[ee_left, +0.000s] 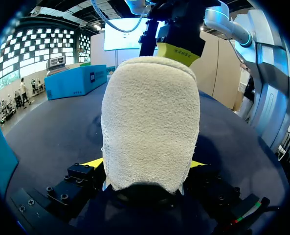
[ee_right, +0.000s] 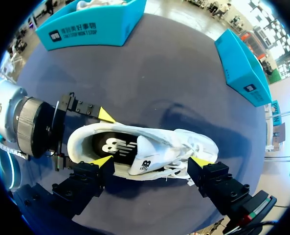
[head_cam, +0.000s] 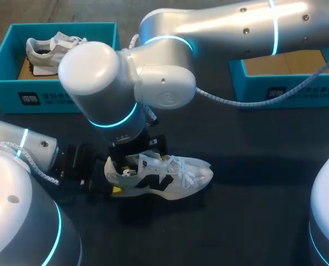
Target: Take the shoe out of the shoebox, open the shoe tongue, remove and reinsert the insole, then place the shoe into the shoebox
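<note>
A white sneaker (head_cam: pixel 170 177) lies on the dark table, toe pointing right. My left gripper (head_cam: pixel 113 178) comes in low from the left, shut on the shoe's heel (ee_left: pixel 149 122), with a yellow tip pressed on each side. My right gripper (ee_right: pixel 152 161) hangs open just above the shoe (ee_right: pixel 149 147), one finger by the heel and the other over the laces, touching nothing. The black insole (ee_right: pixel 113 146) with its white logo shows inside the shoe, behind the white tongue (ee_right: pixel 145 160). In the head view the right arm's elbow hides much of its gripper (head_cam: pixel 147 145).
A teal shoebox (head_cam: pixel 53 97) at the back left holds another white shoe (head_cam: pixel 50 49). A second teal box (head_cam: pixel 286 86) with a brown floor stands at the back right. Bare table lies in front of and to the right of the sneaker.
</note>
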